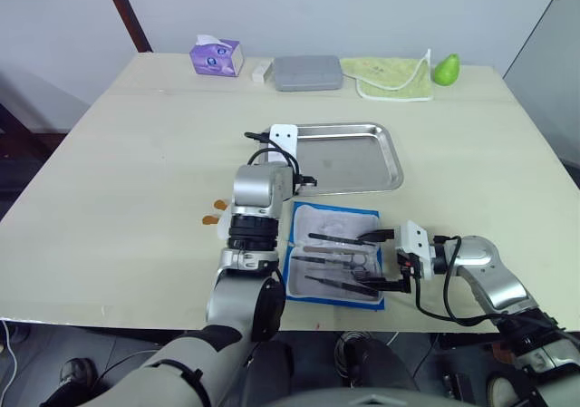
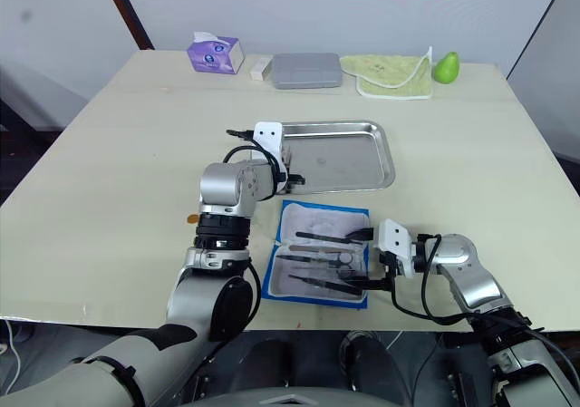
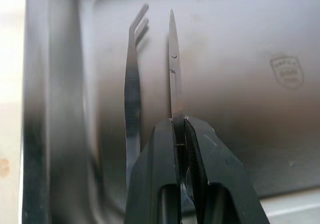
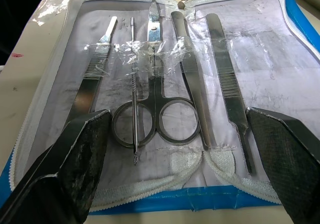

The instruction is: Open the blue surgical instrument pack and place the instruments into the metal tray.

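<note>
Scissors (image 3: pixel 173 69) handles hidden inside left pincer (image 3: pixel 180 129).

Even, soft indoor light with faint shadows. The metal tray (image 3: pixel 240 84) reflects dully. Close black fingers (image 4: pixel 75 169) blur

Opened blue surgical instrument pack (image 1: pixel 333 255) is laid on the table in front of the shallow stainless-steel tray (image 1: pixel 349 160); grey hard case (image 1: pixel 308 72) is set well behind.
</note>
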